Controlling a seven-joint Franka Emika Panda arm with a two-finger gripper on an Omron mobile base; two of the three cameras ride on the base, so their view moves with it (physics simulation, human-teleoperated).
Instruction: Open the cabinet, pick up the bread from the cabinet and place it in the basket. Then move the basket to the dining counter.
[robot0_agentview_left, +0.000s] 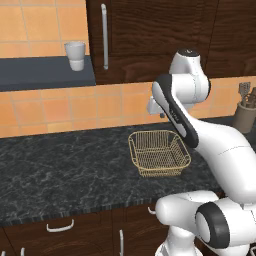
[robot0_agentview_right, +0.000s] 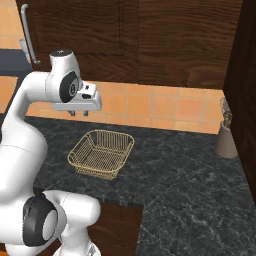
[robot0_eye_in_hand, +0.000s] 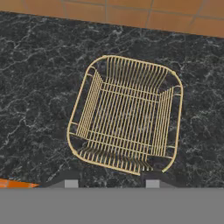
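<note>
One wire basket (robot0_eye_in_hand: 124, 114) sits empty on the black marbled bench (robot0_agentview_left: 60, 165), directly below the claw (robot0_agentview_right: 79, 113). Landmark = basket.

Claw hangs above the basket's front half, pointing down, nothing between the fingertips. Hand view shows the two tips set apart, so it reads as spread, holding nothing.

Behind the basket: orange tile wall. Above that, the dark wood cabinet (robot0_agentview_left: 150, 35), door closed, one long vertical silver bar handle (robot0_agentview_left: 104, 36) up and to the left of the basket. Bread is not out on the bench; my read is it's behind that door.

Step in hand, as I judge it: open the cabinet. To do it well:
- lift the claw from over the basket up and left to the bar
- roll the wrist so the fingers straddle the bar across its width, mid-length
- close firmly, then pull along the door's arc, not straight out, or the grip slips
- keep the elbow clear of the basket on the way

Counts: one basket, one bar handle, one white cup (robot0_agentview_left: 75, 55) on the dark shelf far left of the basket, one utensil crock (robot0_agentview_right: 226, 141) on the bench far right of it, two curved drawer pulls below the bench edge.
</note>
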